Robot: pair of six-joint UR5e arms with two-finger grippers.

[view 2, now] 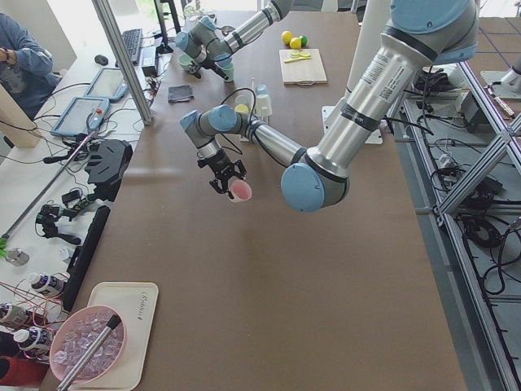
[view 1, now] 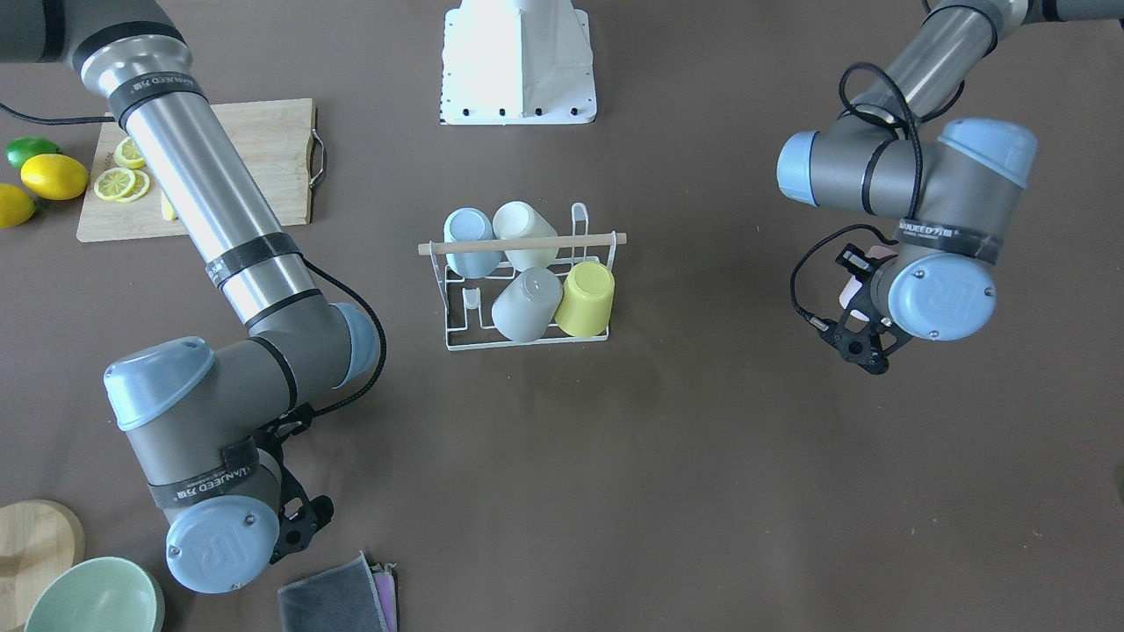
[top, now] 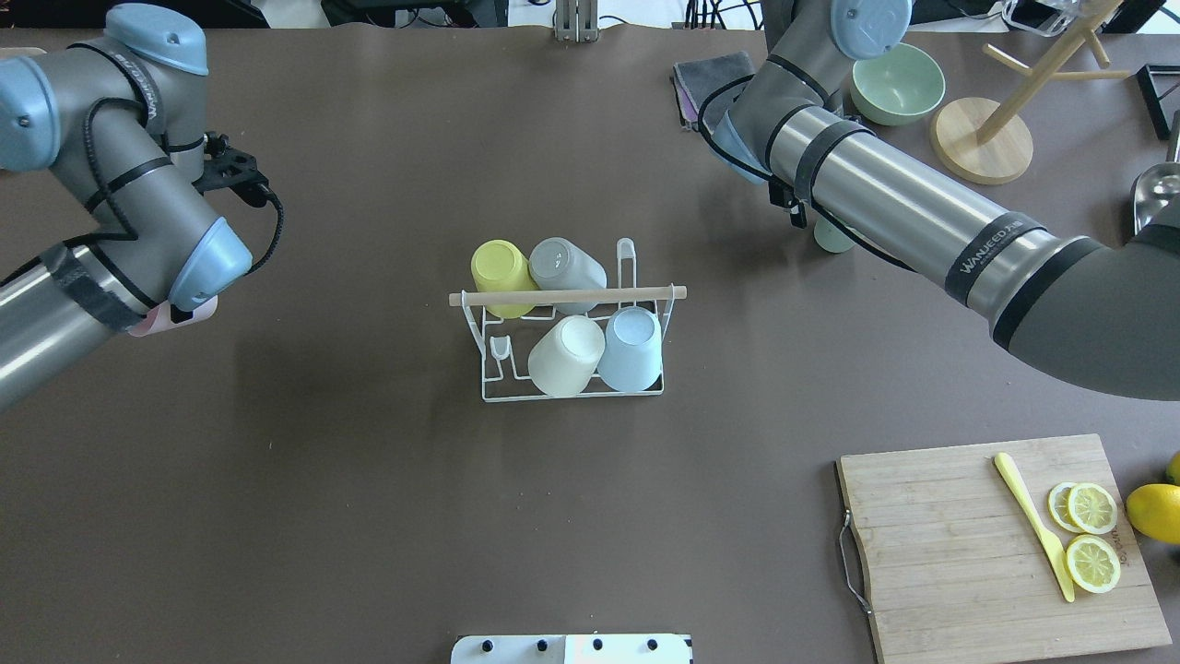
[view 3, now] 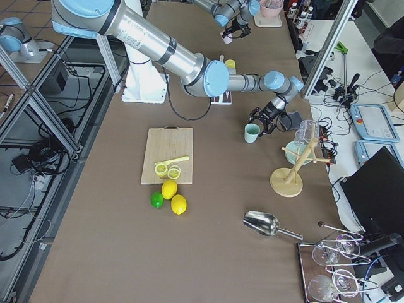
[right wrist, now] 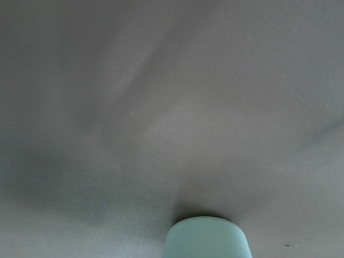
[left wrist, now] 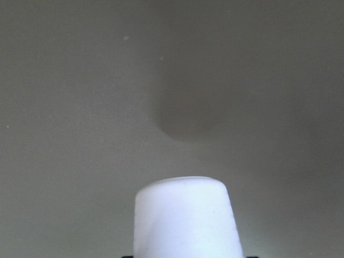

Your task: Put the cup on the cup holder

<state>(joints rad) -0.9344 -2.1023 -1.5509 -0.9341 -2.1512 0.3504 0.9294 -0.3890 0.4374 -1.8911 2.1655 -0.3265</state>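
The white wire cup holder [top: 567, 296] with a wooden dowel bar stands mid-table and carries several cups, among them a yellow one [top: 498, 266] and a pale blue one [top: 634, 350]. My left gripper [view 2: 232, 181] is shut on a pink cup [view 2: 242, 191] and holds it above the table, off to the holder's left. The same pink cup [left wrist: 185, 217] fills the bottom of the left wrist view. My right gripper [view 3: 262, 123] is at a mint green cup [view 3: 252, 132] on the table by the far right. I cannot tell whether its fingers are open or shut.
A cutting board [top: 959, 553] with lemon slices and a yellow knife lies at the near right. A green bowl [top: 897, 83], a wooden stand [top: 982, 138] and folded cloths [top: 705, 78] sit close to the right gripper. Whole lemons [view 1: 53, 175] lie beside the board.
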